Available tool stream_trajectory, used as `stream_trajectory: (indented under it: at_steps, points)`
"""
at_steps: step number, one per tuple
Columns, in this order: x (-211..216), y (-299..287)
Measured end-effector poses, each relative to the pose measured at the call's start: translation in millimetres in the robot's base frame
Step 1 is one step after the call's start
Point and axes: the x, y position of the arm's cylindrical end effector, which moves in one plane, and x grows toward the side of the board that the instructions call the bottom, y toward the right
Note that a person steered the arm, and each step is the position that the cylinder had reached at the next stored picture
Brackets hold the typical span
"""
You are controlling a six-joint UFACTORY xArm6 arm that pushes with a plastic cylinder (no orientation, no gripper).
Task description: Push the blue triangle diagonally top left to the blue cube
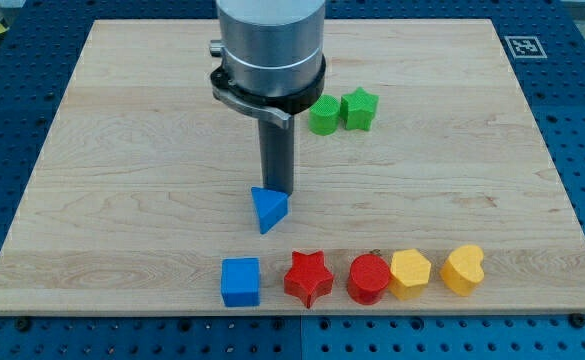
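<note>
No containers are seen on the worktop (122, 150), a pale wooden board with fine horizontal grain, laid on a blue perforated base (582, 120). No gripper is fitted; the arm ends in a dark straight rod (275, 155) under a grey metal cylinder (270, 45), so nothing is grasped. My tip (275, 191) is placed at the upper edge of the blue triangle (268, 209), apparently touching it, though the contact cannot be made out with certainty. The blue triangle is found near the middle of the board, slightly toward the view's bottom. The blue cube (240, 281) is located below it and a little to the view's left, near the board's bottom edge, apart from the triangle. To the cube's right a row is formed by a red star (308, 277), a red cylinder (368, 278), a yellow hexagonal block (410, 272) and a yellow heart-shaped block (462, 268). Toward the view's top right of the rod, a ribbed green block (324, 115) and a green star (358, 109) are set touching each other. The blocks appear to be matt plastic.
</note>
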Motion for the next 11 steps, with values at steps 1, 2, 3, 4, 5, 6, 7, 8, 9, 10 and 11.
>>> stream_trajectory:
  at_steps: [1,2,3,4,5,6,7,8,9,10,11]
  points:
    - [1,23]
    - [24,35]
    - [30,-4]
    - [30,-31]
    - [8,-10]
    - [-7,-30]
    - [7,-48]
    - [17,-50]
    - [2,-73]
    - [-5,-100]
    - [26,-107]
